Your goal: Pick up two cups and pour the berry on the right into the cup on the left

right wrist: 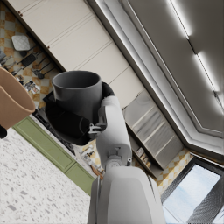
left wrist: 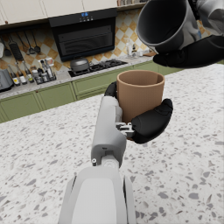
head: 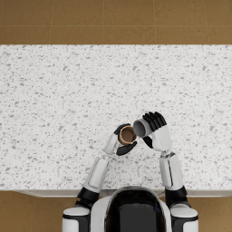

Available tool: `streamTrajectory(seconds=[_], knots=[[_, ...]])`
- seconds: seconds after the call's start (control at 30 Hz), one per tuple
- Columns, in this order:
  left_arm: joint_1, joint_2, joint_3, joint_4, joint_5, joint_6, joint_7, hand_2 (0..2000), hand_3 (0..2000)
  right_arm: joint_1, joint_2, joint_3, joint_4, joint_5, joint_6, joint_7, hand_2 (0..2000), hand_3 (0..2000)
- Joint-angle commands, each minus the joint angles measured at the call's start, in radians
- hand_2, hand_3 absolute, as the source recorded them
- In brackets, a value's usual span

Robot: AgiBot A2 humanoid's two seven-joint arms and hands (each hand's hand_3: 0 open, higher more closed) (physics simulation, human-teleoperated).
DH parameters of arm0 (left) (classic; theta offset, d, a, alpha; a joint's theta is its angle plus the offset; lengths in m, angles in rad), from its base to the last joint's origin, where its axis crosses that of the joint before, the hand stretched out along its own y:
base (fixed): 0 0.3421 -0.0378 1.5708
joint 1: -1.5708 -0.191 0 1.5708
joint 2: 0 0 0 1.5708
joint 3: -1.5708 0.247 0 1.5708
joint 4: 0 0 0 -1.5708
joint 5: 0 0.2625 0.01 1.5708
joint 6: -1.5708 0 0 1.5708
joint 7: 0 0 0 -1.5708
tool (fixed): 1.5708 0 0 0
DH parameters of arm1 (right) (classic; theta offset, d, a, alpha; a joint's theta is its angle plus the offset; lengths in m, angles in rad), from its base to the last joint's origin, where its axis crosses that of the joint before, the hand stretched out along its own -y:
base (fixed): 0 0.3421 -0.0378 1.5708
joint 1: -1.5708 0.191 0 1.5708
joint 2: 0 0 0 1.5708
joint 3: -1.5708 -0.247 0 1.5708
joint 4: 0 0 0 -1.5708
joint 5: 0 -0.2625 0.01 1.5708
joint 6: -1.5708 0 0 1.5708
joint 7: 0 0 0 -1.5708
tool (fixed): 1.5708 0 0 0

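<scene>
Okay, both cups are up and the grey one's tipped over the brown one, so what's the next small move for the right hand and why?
Probably tip the grey cup a little further. The right hand holds it tilted, mouth toward and just above the brown cup, which the left hand holds upright. The rims sit close together, so the pour is lined up. No berry shows in either cup, so I can't tell whether it has dropped.

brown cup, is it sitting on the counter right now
No, in the left wrist view the left hand holds the brown cup up off the speckled counter, upright under the tilted grey cup.
</scene>
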Motion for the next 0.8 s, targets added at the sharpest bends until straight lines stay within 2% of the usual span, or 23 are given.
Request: streamTrajectory(seconds=[0.03,0.4,0.8], knots=[[0.009,0.006,0.006,0.006,0.000,-0.001,0.000,2000,1280,0.025,-0.018,0.033,0.033,0.032,0.001,0.000,2000,1280],[-0.005,0.007,-0.011,0.033,0.000,-0.002,0.000,2000,1280,0.037,-0.045,0.033,0.108,0.386,0.006,0.002,2000,1280],[-0.001,0.017,-0.015,0.042,0.000,-0.001,0.001,2000,1280,0.025,-0.058,0.039,0.119,0.770,0.005,0.003,2000,1280]])
